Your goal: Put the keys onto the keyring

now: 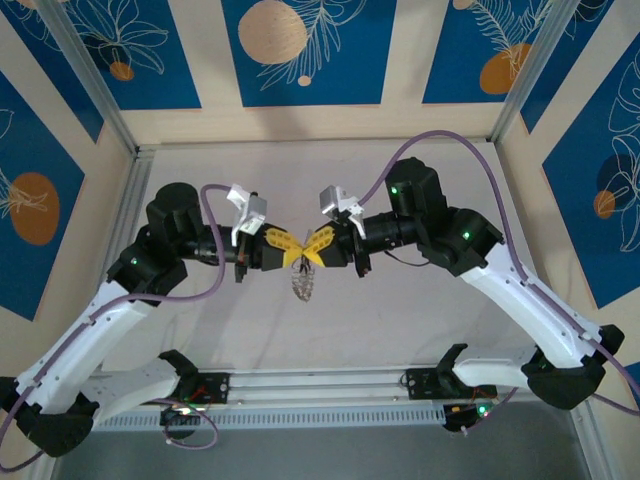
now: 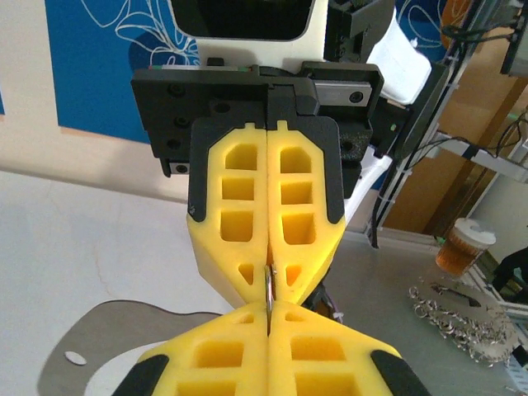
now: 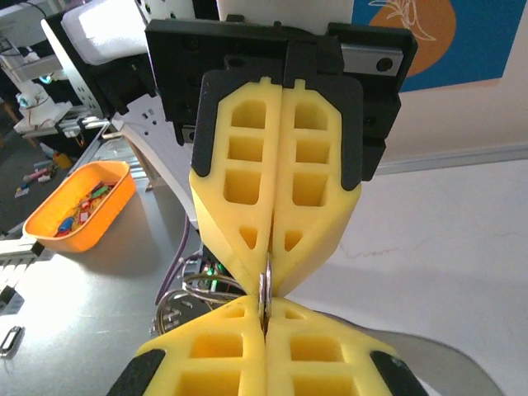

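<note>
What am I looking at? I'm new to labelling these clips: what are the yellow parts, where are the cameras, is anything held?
These are two robot arms bolted at a white table, each ending in a gripper with two yellow fingers. The wide picture comes from a camera above and behind; the other two cameras sit on the wrists, each looking past its own fingers at the other arm's. The left gripper and right gripper meet tip to tip, both shut on a thin metal keyring, whose silvery fringe hangs beneath them. An orange tray stands off to the side.
</note>
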You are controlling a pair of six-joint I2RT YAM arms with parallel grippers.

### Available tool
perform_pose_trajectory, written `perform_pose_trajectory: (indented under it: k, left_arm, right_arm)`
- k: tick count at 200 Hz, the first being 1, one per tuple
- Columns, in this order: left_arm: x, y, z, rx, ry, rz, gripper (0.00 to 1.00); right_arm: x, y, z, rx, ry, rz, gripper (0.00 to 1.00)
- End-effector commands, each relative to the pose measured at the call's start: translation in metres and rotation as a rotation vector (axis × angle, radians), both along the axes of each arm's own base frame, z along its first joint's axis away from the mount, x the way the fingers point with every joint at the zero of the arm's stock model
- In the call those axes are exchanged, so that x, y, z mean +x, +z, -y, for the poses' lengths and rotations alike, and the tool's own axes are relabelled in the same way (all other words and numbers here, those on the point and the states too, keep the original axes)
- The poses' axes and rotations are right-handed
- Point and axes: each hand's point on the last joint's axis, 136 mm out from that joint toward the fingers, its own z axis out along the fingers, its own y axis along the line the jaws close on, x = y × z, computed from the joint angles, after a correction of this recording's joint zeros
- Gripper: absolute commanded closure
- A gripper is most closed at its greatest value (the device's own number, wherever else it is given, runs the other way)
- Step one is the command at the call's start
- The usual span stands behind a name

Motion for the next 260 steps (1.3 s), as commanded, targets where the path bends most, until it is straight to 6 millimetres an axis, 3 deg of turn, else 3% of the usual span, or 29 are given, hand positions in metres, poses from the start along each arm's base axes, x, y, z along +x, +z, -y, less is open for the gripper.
perform_pose_trajectory:
  k: [1,20,47,64,133,199,260]
  left_arm:
    - [-0.008,0.022,0.001,-0.08,-0.047,0.053,1.0]
    - [-0.004,0.012,-0.003,0.002,0.008,0.059,1.0]
    - [0.001,-0.002,-0.016,0.182,0.084,0.093,0.67]
    - [0.003,-0.007,-0.023,0.269,0.108,0.107,0.59]
    - [0.004,-0.012,-0.016,0.31,0.077,0.127,0.59]
    - [0.0,-0.015,-0.019,0.328,0.076,0.128,0.69]
    - [0.002,-0.019,-0.013,0.336,0.056,0.115,0.76]
  right_arm:
    - [0.004,0.003,-0.003,0.021,-0.009,0.014,1.0]
    - [0.007,0.006,0.002,0.001,-0.021,0.015,1.0]
    - [0.014,0.006,0.009,-0.075,-0.051,0.042,1.0]
    - [0.018,0.004,0.01,-0.12,-0.056,0.044,1.0]
    - [0.004,0.005,-0.003,-0.176,0.048,0.053,1.0]
    - [-0.002,-0.004,-0.007,-0.222,0.084,0.032,1.0]
    - [-0.008,0.0,-0.015,-0.202,0.124,0.042,1.0]
